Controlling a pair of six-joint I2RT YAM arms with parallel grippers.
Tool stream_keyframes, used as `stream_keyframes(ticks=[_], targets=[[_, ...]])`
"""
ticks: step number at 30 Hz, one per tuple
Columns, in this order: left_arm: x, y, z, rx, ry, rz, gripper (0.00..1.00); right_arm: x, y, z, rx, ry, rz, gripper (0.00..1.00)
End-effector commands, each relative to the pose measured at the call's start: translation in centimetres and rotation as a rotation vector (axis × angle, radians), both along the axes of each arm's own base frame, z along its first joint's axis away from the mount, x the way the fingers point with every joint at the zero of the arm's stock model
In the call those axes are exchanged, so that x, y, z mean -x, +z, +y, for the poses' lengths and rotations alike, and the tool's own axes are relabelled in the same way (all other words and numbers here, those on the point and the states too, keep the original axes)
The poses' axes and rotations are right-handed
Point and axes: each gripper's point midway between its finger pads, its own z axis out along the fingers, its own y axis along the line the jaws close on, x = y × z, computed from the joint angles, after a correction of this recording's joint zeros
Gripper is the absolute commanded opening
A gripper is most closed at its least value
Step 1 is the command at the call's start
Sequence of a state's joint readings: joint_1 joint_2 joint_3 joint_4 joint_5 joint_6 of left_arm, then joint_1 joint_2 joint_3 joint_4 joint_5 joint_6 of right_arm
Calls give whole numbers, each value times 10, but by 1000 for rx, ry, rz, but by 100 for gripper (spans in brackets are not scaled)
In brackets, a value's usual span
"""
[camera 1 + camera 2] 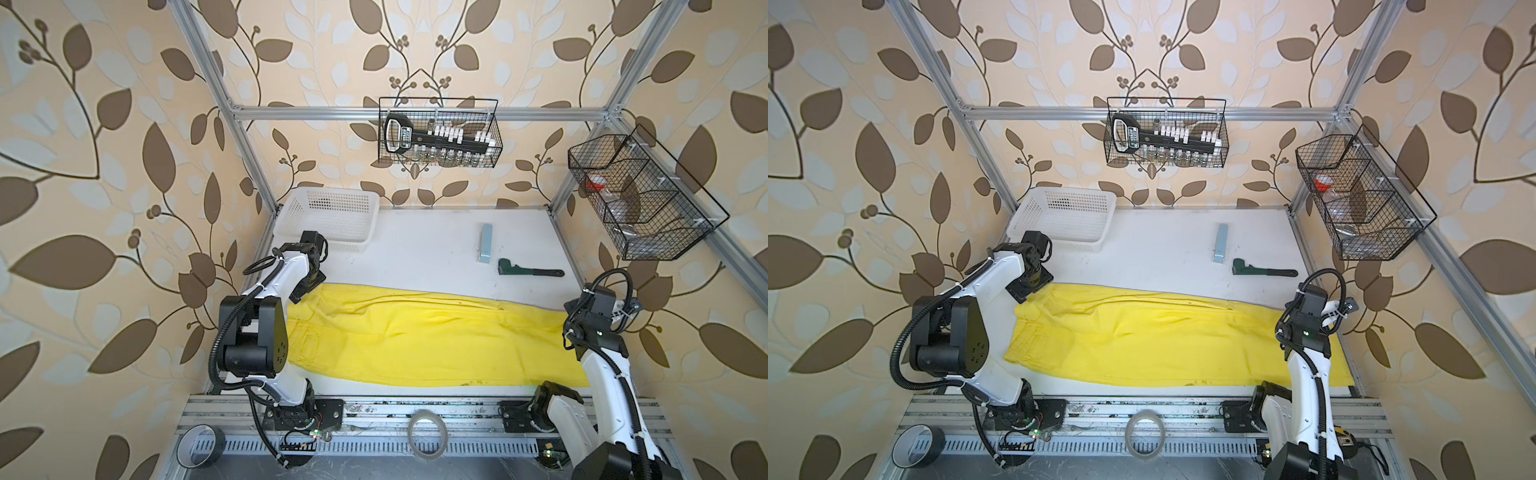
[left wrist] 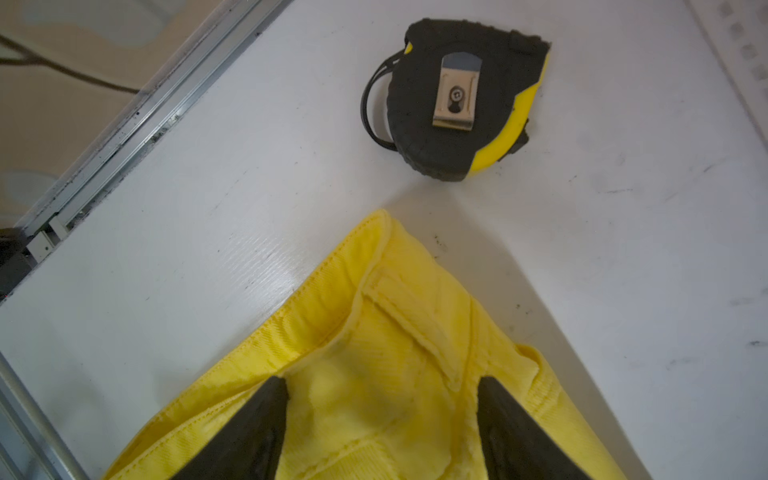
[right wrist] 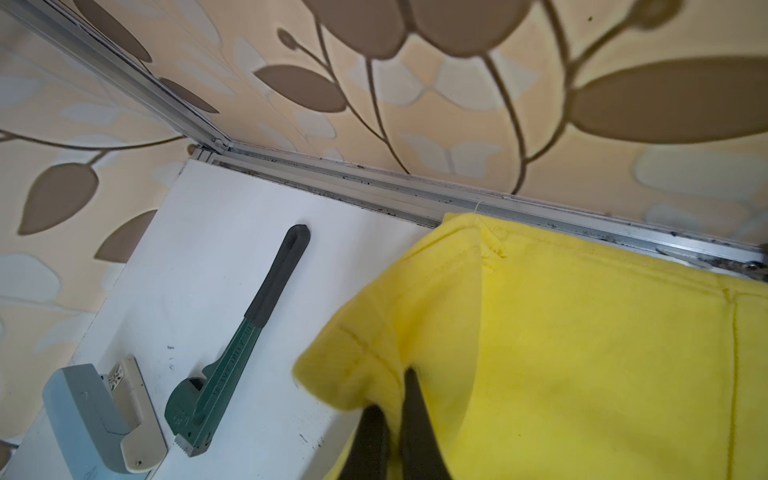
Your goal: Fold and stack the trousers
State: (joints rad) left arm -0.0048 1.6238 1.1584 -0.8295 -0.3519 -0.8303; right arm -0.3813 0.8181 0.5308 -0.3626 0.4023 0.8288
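At surface's right edge, right pincer (image 3: 395, 390) clamped on trousers (image 1: 415, 336) hem; left pincer (image 2: 382, 386) apart over waistband. Risk: one-sided pull skews fold.

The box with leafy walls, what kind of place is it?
Probably a robot practice booth, not a real room: a metal frame boxes it in, two robot arms stand on a rail, and yellow trousers lie on a white table near a wrench.
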Motion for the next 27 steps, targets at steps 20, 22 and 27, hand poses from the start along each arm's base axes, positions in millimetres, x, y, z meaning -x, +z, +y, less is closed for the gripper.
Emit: stream_keyframes(ticks=[20, 22, 27], targets=[[29, 89, 17, -107, -16, -158, 0, 8, 111, -15, 152, -114, -156, 0], [41, 107, 24, -152, -20, -189, 0, 29, 130, -22, 208, -194, -177, 0], [67, 143, 35, -240, -17, -279, 0, 78, 170, -32, 340, -355, -179, 0]])
